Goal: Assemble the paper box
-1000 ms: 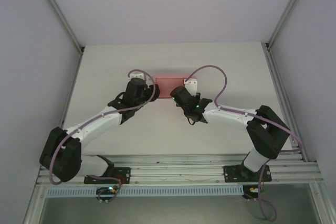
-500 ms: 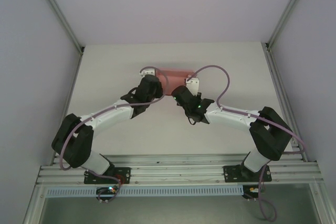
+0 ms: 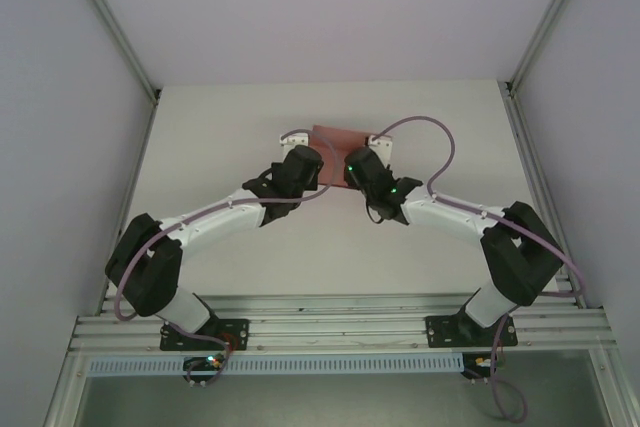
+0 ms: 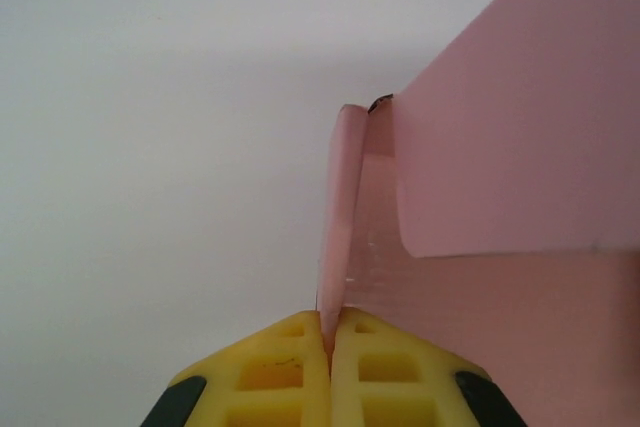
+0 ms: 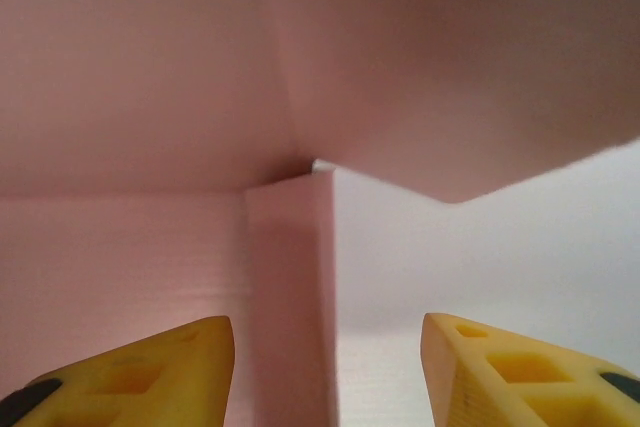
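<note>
Your left gripper point(image 4: 327, 330) has its jaws clamped on a flap of the paper box point(image 4: 520, 97); bring the right gripper point(image 5: 325, 332), jaws apart, in slowly.

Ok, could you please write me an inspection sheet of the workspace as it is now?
Surface: white table, plain.
Job's things: pink paper box, partly folded with its flaps loose, at the far middle of the table between the two grippers.
Clutter: nothing seen.
Grippers: left gripper shut on a thin flap of the box; right gripper open, close to a box panel.
Cables: purple cables run along both arms, looping above the wrists.
Surroundings: pale walls; metal rails at the near edge.
</note>
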